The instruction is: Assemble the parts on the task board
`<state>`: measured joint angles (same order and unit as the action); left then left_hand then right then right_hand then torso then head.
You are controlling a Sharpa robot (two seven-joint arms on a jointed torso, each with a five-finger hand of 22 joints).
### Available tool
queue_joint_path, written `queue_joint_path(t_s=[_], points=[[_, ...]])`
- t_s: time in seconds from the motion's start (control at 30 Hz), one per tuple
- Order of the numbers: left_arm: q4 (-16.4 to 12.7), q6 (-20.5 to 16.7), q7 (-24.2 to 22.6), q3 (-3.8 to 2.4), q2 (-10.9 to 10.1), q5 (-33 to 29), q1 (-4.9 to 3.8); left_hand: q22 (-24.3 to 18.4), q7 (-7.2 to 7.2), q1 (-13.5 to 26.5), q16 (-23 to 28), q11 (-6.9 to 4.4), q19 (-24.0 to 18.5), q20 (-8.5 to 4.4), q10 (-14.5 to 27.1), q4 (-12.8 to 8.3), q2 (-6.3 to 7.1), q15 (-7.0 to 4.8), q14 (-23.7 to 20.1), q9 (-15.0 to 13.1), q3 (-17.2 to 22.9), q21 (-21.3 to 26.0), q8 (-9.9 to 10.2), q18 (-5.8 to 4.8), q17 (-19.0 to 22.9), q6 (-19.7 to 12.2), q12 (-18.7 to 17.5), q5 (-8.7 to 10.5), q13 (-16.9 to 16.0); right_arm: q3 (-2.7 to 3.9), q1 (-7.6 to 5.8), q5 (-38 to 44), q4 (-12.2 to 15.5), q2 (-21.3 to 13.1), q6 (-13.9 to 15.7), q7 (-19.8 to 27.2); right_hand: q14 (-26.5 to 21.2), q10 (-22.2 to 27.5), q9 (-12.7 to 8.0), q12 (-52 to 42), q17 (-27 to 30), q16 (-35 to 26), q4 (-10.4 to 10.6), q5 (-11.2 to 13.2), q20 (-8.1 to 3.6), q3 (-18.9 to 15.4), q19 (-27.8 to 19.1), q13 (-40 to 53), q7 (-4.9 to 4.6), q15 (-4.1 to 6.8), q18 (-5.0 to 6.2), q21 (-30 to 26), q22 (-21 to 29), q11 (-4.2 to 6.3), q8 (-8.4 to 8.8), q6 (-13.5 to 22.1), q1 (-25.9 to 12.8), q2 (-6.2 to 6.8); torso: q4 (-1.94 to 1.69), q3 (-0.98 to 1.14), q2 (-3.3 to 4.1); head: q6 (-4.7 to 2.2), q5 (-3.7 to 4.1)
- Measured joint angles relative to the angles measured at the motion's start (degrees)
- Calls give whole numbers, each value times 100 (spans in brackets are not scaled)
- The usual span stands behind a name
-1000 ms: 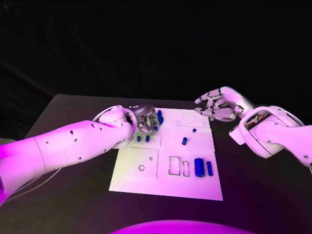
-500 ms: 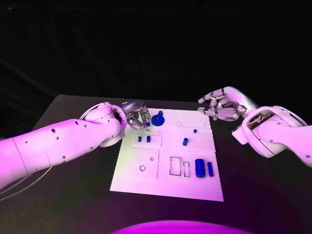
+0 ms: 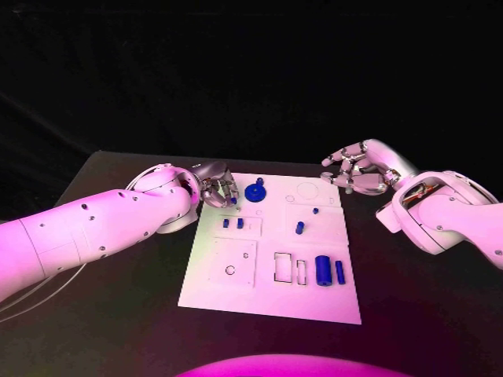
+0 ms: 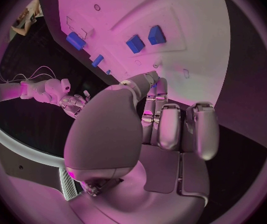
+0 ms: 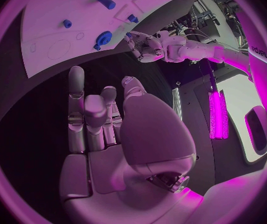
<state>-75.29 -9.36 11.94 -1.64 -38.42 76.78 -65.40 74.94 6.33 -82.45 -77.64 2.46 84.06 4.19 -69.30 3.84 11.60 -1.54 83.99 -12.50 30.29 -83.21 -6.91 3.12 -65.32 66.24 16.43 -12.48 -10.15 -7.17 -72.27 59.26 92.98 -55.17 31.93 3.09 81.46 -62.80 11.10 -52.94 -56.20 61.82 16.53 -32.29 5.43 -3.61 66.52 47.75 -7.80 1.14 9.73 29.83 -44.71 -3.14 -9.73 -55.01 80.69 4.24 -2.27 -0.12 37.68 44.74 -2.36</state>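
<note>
- Black table under coloured light, dark room behind; the white task board lies in its middle, long side running away from the robot.
- On the board: a round blue part with a small separate blue part beside it at the far left corner; two small blue pegs just nearer the robot than that; a single short peg towards the middle; a tiny blue piece beyond it; a thick blue cylinder and a thin blue bar side by side at the near right, long axes pointing away from the robot.
- Left hand hangs at the board's far left edge, just beside the round part, which lies to its right. Its fingers are curled in towards the palm, and I see a small blue part held at their tips.
- Right hand hovers off the board's far right corner, well apart from every blue part; its fingers are bent in loosely, with nothing in them.
- Judgement: the left hand is by far the nearer to the round part and the two pegs, so any move on those falls to it, reaching rightward and slightly towards the robot. The cylinder and bar sit nearer the right arm's side, though the right hand would have to draw back towards the robot to reach them.
</note>
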Motion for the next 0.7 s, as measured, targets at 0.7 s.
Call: queue_joint_path(t_s=[0.7], points=[[150,217,-5,16,142,-1,22,-1,0,23,22,1,0,0,1,0,-23,0,0,-2,0,0,32,0,30,-2,0,0,1,2,0,-1,29,26,0,-4,0,0,-1,0,0,0,0,0,0,0,0,0,0,0,0,0,0,0,0,0,0,0,-4,-4,-8,53,24]])
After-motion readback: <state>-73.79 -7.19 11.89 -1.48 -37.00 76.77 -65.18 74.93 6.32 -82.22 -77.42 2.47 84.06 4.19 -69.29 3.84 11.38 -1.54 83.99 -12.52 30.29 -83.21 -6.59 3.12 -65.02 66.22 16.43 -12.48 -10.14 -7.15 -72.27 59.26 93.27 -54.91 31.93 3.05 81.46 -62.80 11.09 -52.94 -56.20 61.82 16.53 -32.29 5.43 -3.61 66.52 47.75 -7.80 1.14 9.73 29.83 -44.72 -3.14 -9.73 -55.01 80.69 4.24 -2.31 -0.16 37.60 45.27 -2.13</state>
